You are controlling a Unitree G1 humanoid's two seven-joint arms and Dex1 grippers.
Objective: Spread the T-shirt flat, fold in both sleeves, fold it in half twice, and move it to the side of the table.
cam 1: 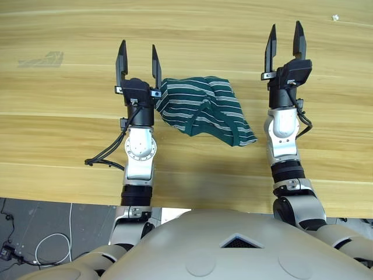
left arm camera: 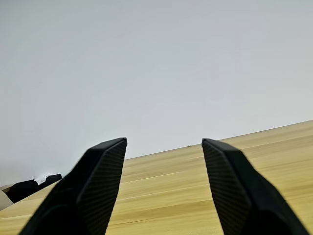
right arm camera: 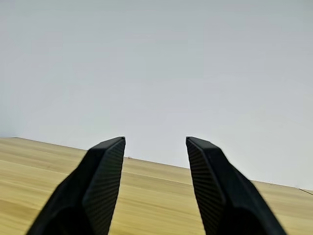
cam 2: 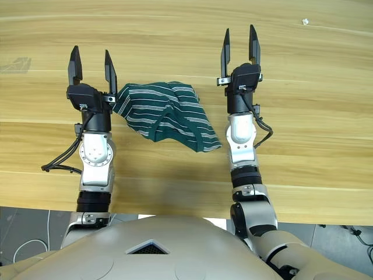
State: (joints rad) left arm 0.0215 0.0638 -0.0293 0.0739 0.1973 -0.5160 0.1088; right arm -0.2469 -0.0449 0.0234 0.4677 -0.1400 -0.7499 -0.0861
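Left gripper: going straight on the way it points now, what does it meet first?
The way looks free: the left gripper points out over the table, the T-shirt lying off to its right. Its height above the wood is unclear.

Right gripper (right arm camera: 155,140): two black ribbed fingers (right arm camera: 102,186), apart. Light wooden tabletop (right arm camera: 156,200) beyond the tips; plain grey wall (right arm camera: 156,63) farther off.
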